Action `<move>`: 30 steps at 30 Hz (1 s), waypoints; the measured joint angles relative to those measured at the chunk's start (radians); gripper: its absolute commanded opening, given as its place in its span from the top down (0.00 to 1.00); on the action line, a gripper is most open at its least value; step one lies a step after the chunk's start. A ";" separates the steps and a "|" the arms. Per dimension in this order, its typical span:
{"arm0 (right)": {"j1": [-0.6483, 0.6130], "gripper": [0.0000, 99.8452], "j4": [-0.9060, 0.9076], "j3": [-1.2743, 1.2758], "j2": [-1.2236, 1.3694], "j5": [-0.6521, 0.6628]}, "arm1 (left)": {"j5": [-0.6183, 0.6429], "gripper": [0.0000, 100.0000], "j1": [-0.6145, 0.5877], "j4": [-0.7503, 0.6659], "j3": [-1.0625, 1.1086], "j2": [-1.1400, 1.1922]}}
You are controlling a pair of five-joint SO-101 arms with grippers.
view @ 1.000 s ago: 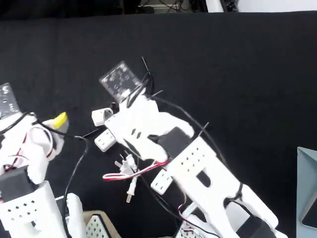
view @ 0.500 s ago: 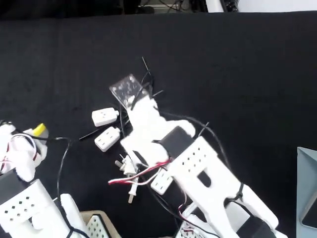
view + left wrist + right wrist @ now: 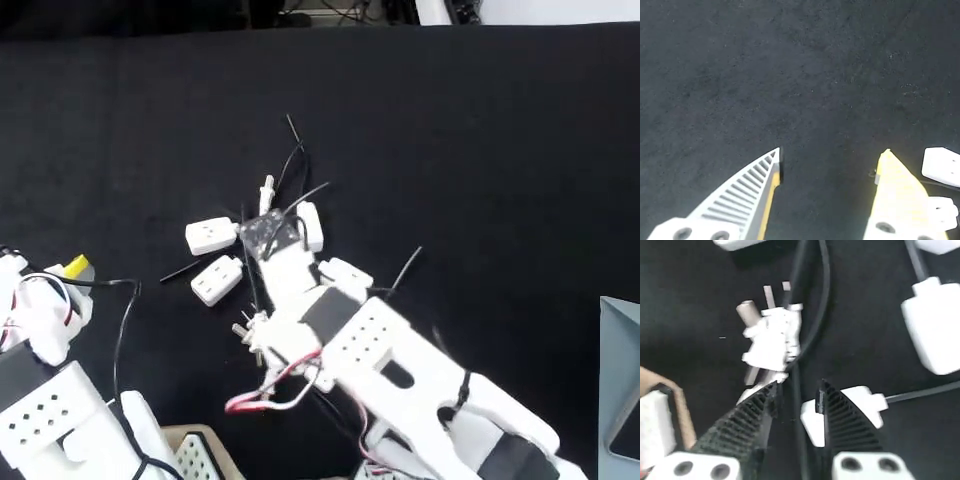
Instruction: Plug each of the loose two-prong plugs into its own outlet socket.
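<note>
Sockets: far socket (image 3: 210,235) just behind near socket (image 3: 217,279), both on the table (image 3: 480,150).
Plug: two-prong plug (image 3: 772,335) just ahead of the right gripper (image 3: 797,390), right of the sockets.

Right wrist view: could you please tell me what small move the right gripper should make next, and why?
Probably shift the right gripper sideways toward the two-prong plug until the plug's body sits between the open jaws, then close. As it stands, only the black cable runs through the gap, and the plug lies just past one fingertip, off centre.
</note>
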 measured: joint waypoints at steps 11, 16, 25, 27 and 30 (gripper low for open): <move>-0.153 0.89 -0.081 0.012 0.135 -0.198 | 0.000 0.70 0.000 0.000 0.000 0.000; -0.178 0.89 -0.087 -0.011 0.292 -0.242 | 0.000 0.70 0.000 0.000 0.000 0.000; -0.180 0.90 -0.089 -0.068 0.448 -0.253 | 0.000 0.70 0.000 0.000 0.000 0.000; -0.180 0.98 -0.089 -0.069 0.453 -0.253 | 0.000 0.70 0.000 0.000 0.000 0.000; -0.178 0.98 -0.086 -0.069 0.454 -0.253 | 0.000 0.70 0.000 0.000 0.000 0.000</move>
